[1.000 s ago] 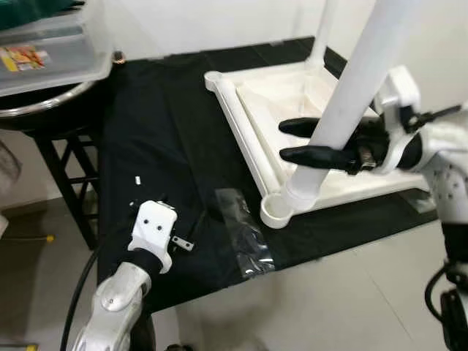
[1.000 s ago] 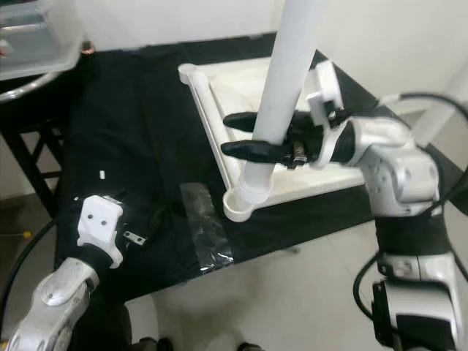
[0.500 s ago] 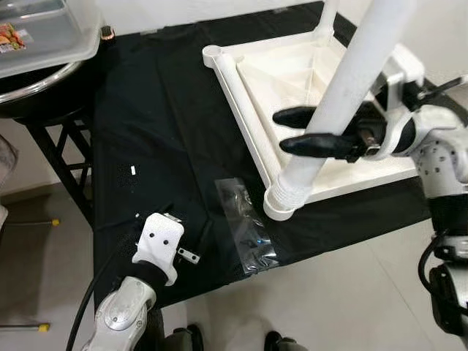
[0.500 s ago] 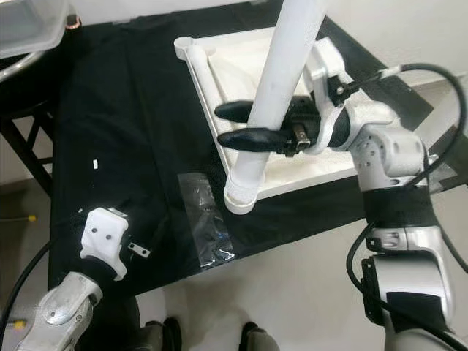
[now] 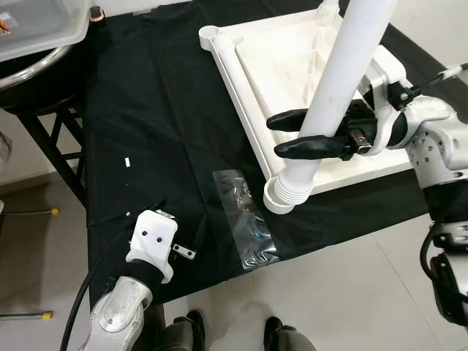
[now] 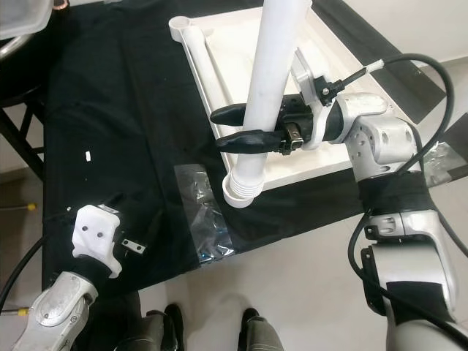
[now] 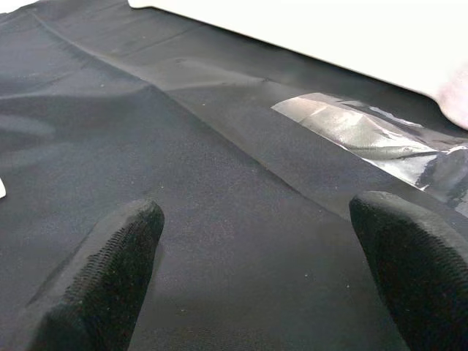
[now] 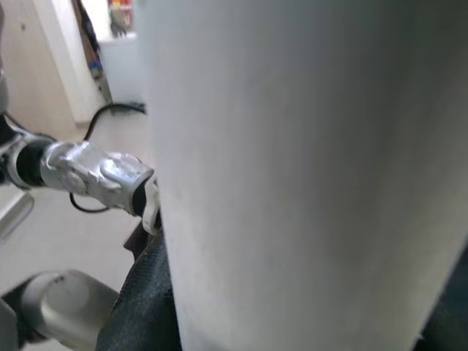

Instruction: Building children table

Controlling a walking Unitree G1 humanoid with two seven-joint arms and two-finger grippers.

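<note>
- Black cloth covers our worktop (image 5: pixel 146 95); our right end effector (image 5: pixel 289 134) grips the white leg (image 5: pixel 336 95), its threaded end at the upturned tabletop's (image 5: pixel 292 66) corner socket.
- Left wrist: left end effector (image 7: pixel 256 270) spread wide, empty (hardware bag (image 7: pixel 365 139) nearby).
- Right wrist: leg close up; next we'd twist it home.

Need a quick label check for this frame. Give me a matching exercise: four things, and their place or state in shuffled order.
Things:
1. white table leg
2. clear plastic bag
3. left gripper
4. upturned white tabletop

Place or state:
A. lying flat on the black cloth, near the table's front edge
B. open, hovering over bare black cloth
C. standing in the corner socket, with the right gripper closed around it
D. resting upside down on the far right part of the black cloth

Pairs: 1-C, 2-A, 3-B, 4-D
</note>
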